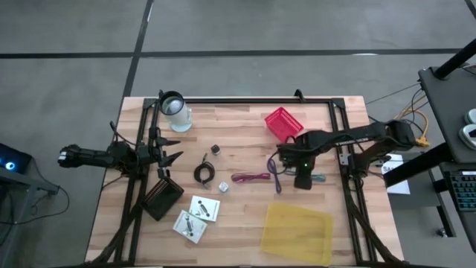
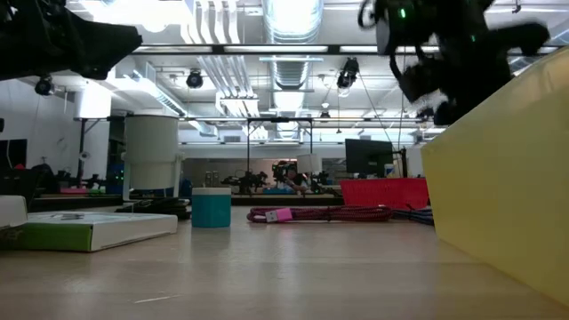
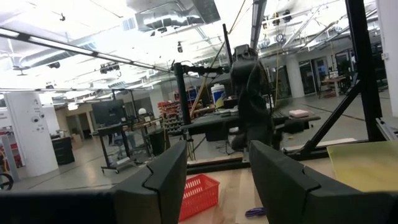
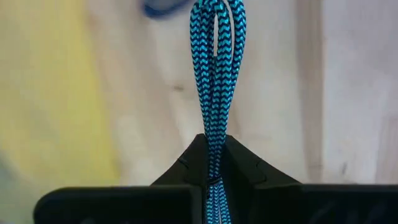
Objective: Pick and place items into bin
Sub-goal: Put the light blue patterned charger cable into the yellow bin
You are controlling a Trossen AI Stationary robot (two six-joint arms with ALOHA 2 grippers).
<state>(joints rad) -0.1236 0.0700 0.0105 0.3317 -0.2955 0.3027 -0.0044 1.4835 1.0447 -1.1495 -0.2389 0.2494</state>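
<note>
Currently carry step: right gripper [image 4: 214, 177] fingers pinched shut on teal cable [image 4: 217, 74] at table [image 1: 245, 223] centre-right, beside yellow bin [image 1: 296, 233]; next, release over bin; left gripper [image 1: 165, 154] half-open, empty, waiting at left edge.

Both arms are dark, jointed and matte. The right arm [image 1: 349, 138] carries pale lettering along its forearm and a small green light glowing just behind its claw, the right gripper [image 4: 214, 180], whose black fingers taper into angular wedges. The left gripper [image 3: 214, 180] has broad, flat-faced black fingers with stepped, notched edges.
</note>
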